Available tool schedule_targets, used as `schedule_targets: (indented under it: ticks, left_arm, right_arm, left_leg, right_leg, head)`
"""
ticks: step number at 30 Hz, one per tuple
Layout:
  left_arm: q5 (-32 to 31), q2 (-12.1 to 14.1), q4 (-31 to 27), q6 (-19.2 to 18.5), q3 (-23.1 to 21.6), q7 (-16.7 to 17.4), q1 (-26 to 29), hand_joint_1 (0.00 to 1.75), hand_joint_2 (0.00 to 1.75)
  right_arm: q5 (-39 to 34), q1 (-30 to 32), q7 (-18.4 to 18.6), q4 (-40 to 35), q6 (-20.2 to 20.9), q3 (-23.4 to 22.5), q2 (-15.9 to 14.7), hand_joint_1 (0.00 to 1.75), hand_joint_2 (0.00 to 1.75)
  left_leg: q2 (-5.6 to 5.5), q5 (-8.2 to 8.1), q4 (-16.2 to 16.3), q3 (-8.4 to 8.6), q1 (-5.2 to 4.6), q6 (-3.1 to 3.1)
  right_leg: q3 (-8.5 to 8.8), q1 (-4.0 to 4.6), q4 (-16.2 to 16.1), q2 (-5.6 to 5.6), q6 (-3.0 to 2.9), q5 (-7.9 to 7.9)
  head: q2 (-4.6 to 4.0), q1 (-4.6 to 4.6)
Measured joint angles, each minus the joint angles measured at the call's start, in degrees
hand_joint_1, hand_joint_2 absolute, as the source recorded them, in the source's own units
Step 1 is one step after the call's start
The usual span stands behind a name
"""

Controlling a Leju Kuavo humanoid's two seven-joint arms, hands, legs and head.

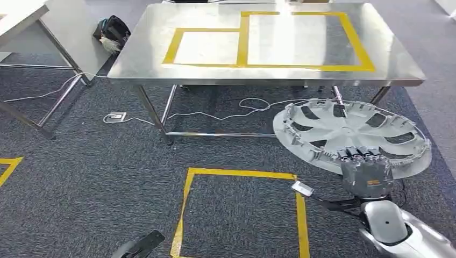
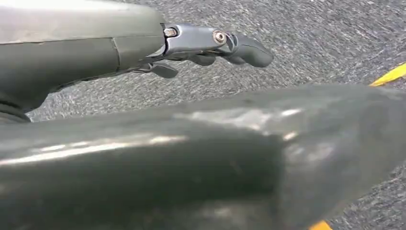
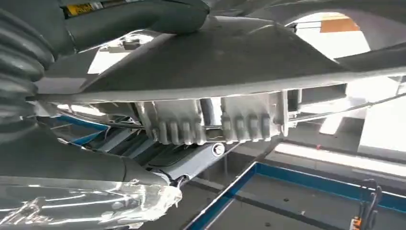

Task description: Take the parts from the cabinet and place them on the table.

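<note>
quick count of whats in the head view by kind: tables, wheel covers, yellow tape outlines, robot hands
Steel tables: 2, the big one and another at the far left
Wheel covers: 1, held by the right robot hand
Yellow tape outlines: 4, two on the big table, two on the carpet
Robot hands: 2, right, and left
Total: 9

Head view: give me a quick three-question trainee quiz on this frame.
1. True or false: the wheel cover already lies on the steel table.
2. Which hand holds the wheel cover? A) left hand B) right hand C) a person's hand
3. Fill in: the yellow tape on the table marks ____ rectangles side by side.

Key:
1. False. It is held in front of the table, over the carpet.
2. B. The right hand grips its near rim; the left hand hangs over the carpet holding nothing.
3. Two.
</note>
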Motion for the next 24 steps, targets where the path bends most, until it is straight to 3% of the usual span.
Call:
schedule_targets:
  ticks: [8, 13, 18, 24]
  left_arm:
    - [-0.1, 0.0, 0.0, -0.3, 0.0, -0.3, 0.0, 0.0, 0.0]
    - [-0.7, 0.0, 0.0, -1.1, 0.0, -0.3, -0.2, 0.0, 0.0]
    - [-1.2, 0.0, 0.0, -1.6, 0.1, -0.2, -0.4, 0.0, 0.0]
    - [-1.3, 0.0, 0.0, -1.6, 0.1, -0.1, -0.4, 0.0, 0.0]
  right_arm:
    - [0.0, -1.6, 0.4, 0.8, 1.7, 2.0, -0.7, 1.75, 1.75]
    - [0.0, -4.0, -4.5, 4.2, 4.4, 1.1, 0.6, 1.75, 1.75]
    - [0.0, -7.7, -11.1, 9.2, 7.1, -4.0, 3.2, 1.75, 1.75]
    - [0.0, -10.3, -12.7, 12.0, 7.9, -7.9, 4.6, 1.75, 1.75]
  left_leg:
    - [0.0, 0.06, 0.0, -0.04, -0.21, 0.13]
    - [0.0, 0.1, 0.0, -0.06, -0.24, 0.18]
    - [0.0, 0.19, 0.0, -0.08, -0.24, 0.26]
    - [-0.01, 0.2, 0.0, -0.08, -0.25, 0.3]
  right_leg:
    - [0.06, -0.22, -0.1, -0.02, 0.25, 0.18]
    - [0.05, -0.26, -0.2, -0.01, 0.32, 0.23]
    - [0.03, -0.27, -0.2, -0.05, 0.32, 0.27]
    - [0.05, -0.27, -0.2, -0.07, 0.31, 0.29]
  head:
    - [0.0, 0.0]
    - [0.0, -0.02]
    - [0.0, -0.02]
    - [0.0, 0.0]
